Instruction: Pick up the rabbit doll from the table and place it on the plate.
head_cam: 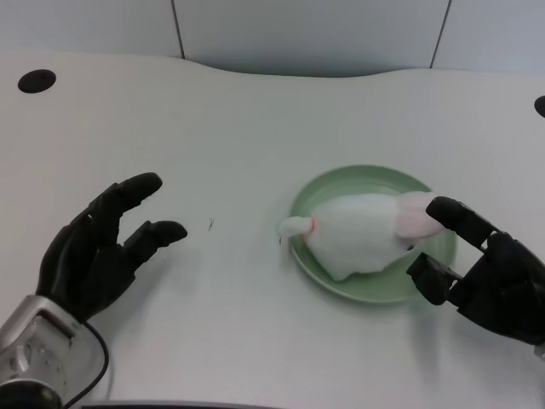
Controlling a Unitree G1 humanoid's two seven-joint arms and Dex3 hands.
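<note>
White table is filling almost the whole picture, and gray wall panels are standing behind its far edge. Two round black holes are sitting in the tabletop, one at the far left and one peeking in at the far right edge. A tiny dark speck is lying on the table between the left hand and the plate.

A light green plate is sitting on the table, a bit right of the middle. The white rabbit doll is lying on this plate. Its fluffy body is covering much of the plate's middle. One small white end of it is poking out over the plate's left rim, with a thin pink band just beside it. Its pink part is pointing to the right, near the other hand.

The left hand is hovering over the table at the picture's left, well apart from the plate. Its black fingers are partly open and it is holding nothing. Its fingertips are pointing toward the plate. Its silver forearm is showing at the bottom left corner, with a thin black cable looping beside it.

The right hand is waiting at the plate's right side, its fingers over the plate's right rim, close to the doll's pink part.
</note>
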